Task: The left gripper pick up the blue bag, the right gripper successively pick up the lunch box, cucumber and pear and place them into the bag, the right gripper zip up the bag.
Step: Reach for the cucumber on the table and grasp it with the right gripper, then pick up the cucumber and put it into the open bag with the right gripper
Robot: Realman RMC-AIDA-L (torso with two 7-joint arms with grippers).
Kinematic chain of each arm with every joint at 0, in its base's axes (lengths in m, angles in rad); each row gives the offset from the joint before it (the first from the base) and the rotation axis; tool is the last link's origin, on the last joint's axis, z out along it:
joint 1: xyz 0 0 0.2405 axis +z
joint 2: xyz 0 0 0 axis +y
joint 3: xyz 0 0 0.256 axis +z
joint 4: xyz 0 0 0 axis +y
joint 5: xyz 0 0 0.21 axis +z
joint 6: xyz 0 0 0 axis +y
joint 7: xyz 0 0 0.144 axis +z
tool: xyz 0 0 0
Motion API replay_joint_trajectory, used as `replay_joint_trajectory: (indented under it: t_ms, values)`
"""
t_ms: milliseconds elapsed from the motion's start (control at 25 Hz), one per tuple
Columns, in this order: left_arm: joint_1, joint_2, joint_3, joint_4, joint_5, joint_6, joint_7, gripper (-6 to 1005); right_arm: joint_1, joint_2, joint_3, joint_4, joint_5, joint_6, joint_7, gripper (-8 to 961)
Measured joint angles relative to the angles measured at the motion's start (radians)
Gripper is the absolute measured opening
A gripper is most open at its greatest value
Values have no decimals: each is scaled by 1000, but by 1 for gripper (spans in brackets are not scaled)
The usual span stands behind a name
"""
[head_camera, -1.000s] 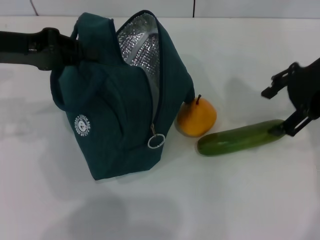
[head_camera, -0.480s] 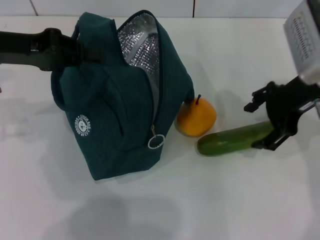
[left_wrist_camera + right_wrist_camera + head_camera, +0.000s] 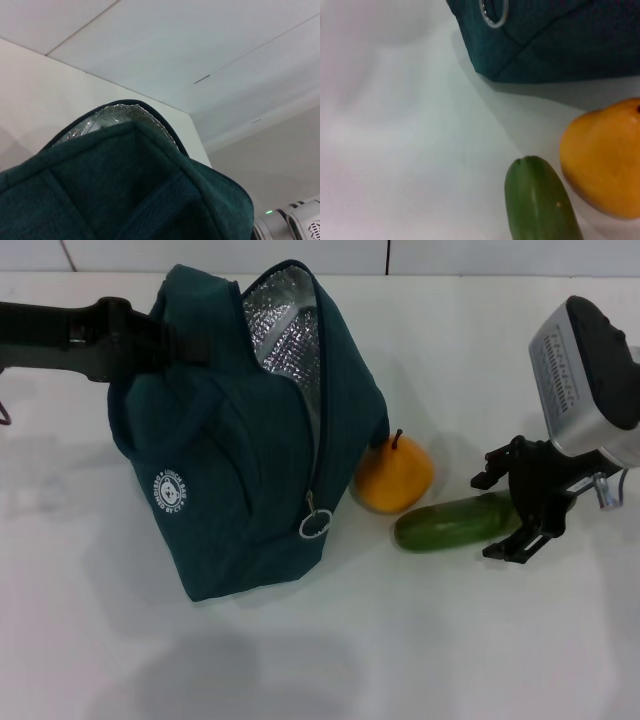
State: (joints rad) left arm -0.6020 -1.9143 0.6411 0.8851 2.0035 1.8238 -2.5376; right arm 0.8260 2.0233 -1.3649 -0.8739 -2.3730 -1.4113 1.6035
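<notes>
Right gripper (image 3: 518, 508) moved inward along cucumber (image 3: 452, 523), fingers spread astride its end. White surface (image 3: 420, 640), pale wall behind. Left gripper (image 3: 150, 340) clamps blue bag (image 3: 240, 460) handle, fingers hidden. Pear (image 3: 393, 476) touches bag. Lunch box unseen.

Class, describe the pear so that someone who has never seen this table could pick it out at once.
Find the big blue bag standing open on the white table. Against the bag's lower right side sits the pear, with the cucumber lying in front of it. The pear is the only round, orange-yellow thing, with a short dark stem on top.
</notes>
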Motion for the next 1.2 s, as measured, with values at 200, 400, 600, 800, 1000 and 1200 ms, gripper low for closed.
replay_joint_trajectory:
  t_ms: [200, 400, 600, 800, 1000, 1200]
  values:
    - [0, 0, -2, 0, 0, 0, 2, 42, 3, -2, -2, 31, 20, 31, -4, 820]
    - [1, -2, 0, 0, 0, -1, 3, 42, 4, -3, -10, 46, 20, 47, -15, 809]
    - [2, -1, -4, 0, 0, -2, 3, 42, -1, -1, -20, 36, 21, 52, -19, 799]
    - [1, -1, -4, 0, 0, -2, 3, 42, 2, -3, -22, 41, 20, 51, -19, 664]
    - [2, 1, -5, 0, 0, -2, 3, 42, -1, -5, -19, 27, 22, 18, -20, 592]
    - [7, 3, -5, 0, 0, -1, 3, 42, -3, -8, 37, -35, 56, -136, -22, 582]
